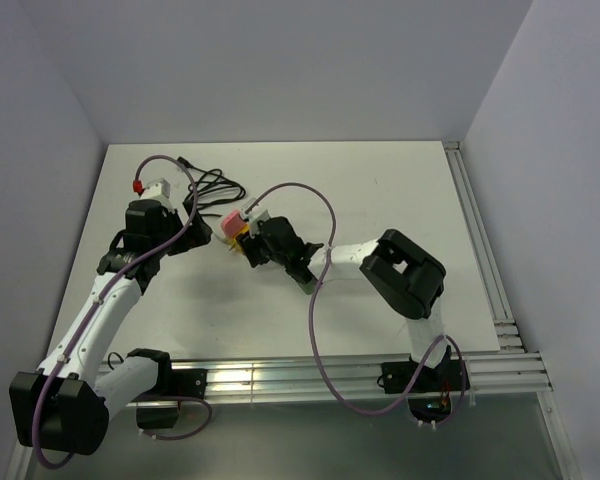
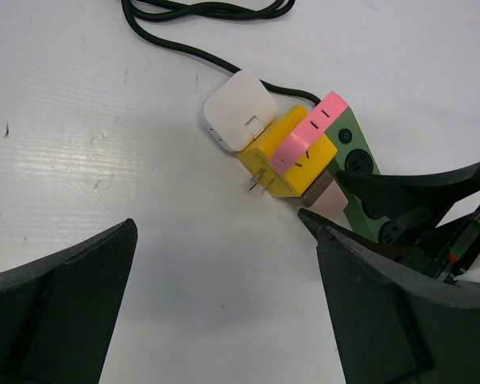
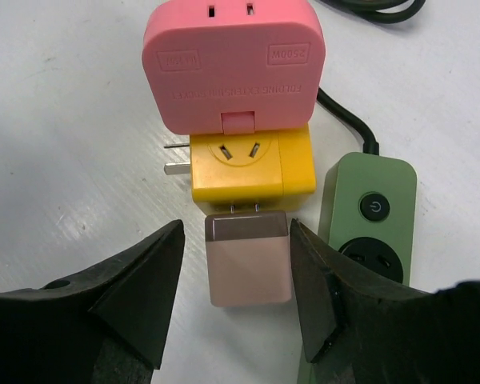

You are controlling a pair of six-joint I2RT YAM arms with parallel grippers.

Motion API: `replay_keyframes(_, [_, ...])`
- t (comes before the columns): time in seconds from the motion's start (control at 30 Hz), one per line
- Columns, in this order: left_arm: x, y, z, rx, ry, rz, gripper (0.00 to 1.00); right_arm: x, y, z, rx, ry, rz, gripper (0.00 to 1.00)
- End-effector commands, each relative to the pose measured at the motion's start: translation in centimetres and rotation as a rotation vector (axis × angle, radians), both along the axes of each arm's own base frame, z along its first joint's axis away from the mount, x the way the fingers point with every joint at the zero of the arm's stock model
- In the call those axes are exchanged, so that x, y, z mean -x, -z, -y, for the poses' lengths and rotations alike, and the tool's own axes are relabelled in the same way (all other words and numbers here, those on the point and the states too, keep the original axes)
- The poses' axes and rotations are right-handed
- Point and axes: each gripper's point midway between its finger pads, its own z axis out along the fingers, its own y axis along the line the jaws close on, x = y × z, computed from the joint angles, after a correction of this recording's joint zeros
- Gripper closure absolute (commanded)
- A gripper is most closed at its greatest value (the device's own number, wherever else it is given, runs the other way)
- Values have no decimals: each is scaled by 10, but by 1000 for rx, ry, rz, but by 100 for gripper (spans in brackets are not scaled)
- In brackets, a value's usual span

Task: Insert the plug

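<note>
A rose-gold plug (image 3: 248, 260) lies on the table with its two prongs in the yellow cube adapter (image 3: 252, 168); a sliver of prong still shows between them. A pink adapter (image 3: 234, 64) is joined to the cube's far side and a white charger (image 2: 240, 110) to another side. My right gripper (image 3: 236, 240) straddles the plug, open: its left finger stands clear, its right finger very close to the plug's side. My left gripper (image 2: 220, 232) is wide open over bare table just beside the cluster, holding nothing.
A green power strip (image 3: 368, 216) lies right of the plug, partly under my right finger. Its black cable (image 1: 215, 185) coils behind the cluster. An aluminium rail (image 1: 480, 250) runs along the table's right edge.
</note>
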Motion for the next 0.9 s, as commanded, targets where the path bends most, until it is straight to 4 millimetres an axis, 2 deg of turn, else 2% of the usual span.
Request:
replay_keyframes(0.0, [-3, -11, -3, 1, -10, 46, 0, -8, -12, -9, -35, 25, 23, 37])
replay_keyframes(0.07, [-2, -12, -3, 1, -9, 51, 1, -7, -15, -7, -51, 30, 30, 36])
replay_keyframes(0.17, [-2, -13, -5, -1, -14, 59, 1, -8, -30, -5, -74, 44, 46, 34])
replay_keyframes(0.3, [-2, -12, -7, -10, -21, 59, 1, -6, -65, 6, -122, 73, 87, 33])
replay_keyframes(0.5, [-2, -14, -5, 7, -17, 73, 1, -7, -89, 24, -136, 133, 59, 28])
replay_keyframes(0.6, [-1, -16, -3, 19, -9, 78, 0, -7, -94, 35, -148, 168, 31, 18])
replay_keyframes(0.73, [1, -21, 2, 52, 3, 89, 0, -10, -90, 53, -152, 232, -52, 16])
replay_keyframes(0.83, [3, -28, 8, 88, 20, 109, 1, -10, -79, 70, -178, 280, -160, 15])
replay_keyframes(0.87, [4, -30, 10, 108, 23, 112, 0, -4, -73, 76, -200, 287, -209, 14])
